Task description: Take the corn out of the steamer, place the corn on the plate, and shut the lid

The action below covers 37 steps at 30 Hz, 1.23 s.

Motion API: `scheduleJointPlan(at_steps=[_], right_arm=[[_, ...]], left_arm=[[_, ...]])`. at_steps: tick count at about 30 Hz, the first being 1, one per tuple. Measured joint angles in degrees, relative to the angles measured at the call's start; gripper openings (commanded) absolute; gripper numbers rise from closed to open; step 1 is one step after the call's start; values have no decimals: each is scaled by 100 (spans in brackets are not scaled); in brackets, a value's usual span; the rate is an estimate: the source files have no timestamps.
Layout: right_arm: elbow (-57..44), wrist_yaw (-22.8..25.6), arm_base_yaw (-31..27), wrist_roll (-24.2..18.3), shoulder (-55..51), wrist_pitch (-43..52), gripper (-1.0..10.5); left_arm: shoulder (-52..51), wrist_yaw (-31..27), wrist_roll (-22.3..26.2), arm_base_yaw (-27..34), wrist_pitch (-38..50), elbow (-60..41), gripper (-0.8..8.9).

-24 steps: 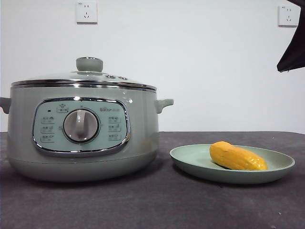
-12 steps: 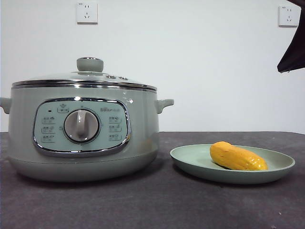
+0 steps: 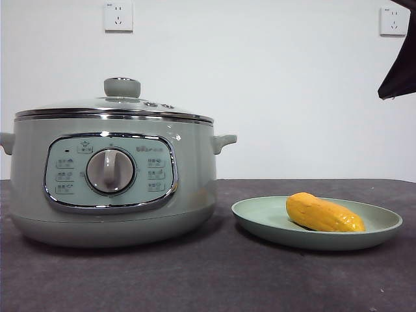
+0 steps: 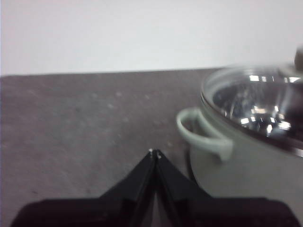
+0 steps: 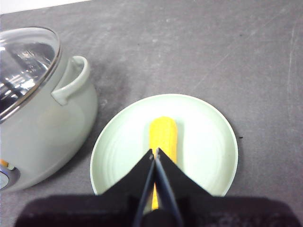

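Apparently complete: stubby yellow-orange corn cob [image 3: 323,214] lying flat inside the shallow round pale green plate [image 3: 260,224], just beside the sage-green electric steamer [image 3: 110,179] with its chrome-rimmed glass lid [image 3: 114,107] seated; right gripper [image 5: 154,152] pinched empty above the plate, left gripper [image 4: 155,153] likewise beside the steamer; nothing further seems needed.

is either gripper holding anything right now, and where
Nothing. Left gripper and right gripper are both shut and empty; the corn lies free on the plate.
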Motion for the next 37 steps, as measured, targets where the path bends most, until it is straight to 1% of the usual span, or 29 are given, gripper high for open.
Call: scheduleJointPlan(at_steps=[2, 4, 34, 37], right_arm=[[0, 0, 0, 0, 0, 7, 1], [0, -2, 0, 0, 0, 4, 1], [0, 4, 0, 0, 0, 7, 1], [0, 212, 0, -4, 0, -2, 1]], left_arm=[[0, 227, 0, 92, 74, -236, -3], [0, 293, 0, 142, 72, -376, -3], [-9, 295, 0, 197, 109, -448, -3], [-9, 295, 0, 197, 109, -448, -3]])
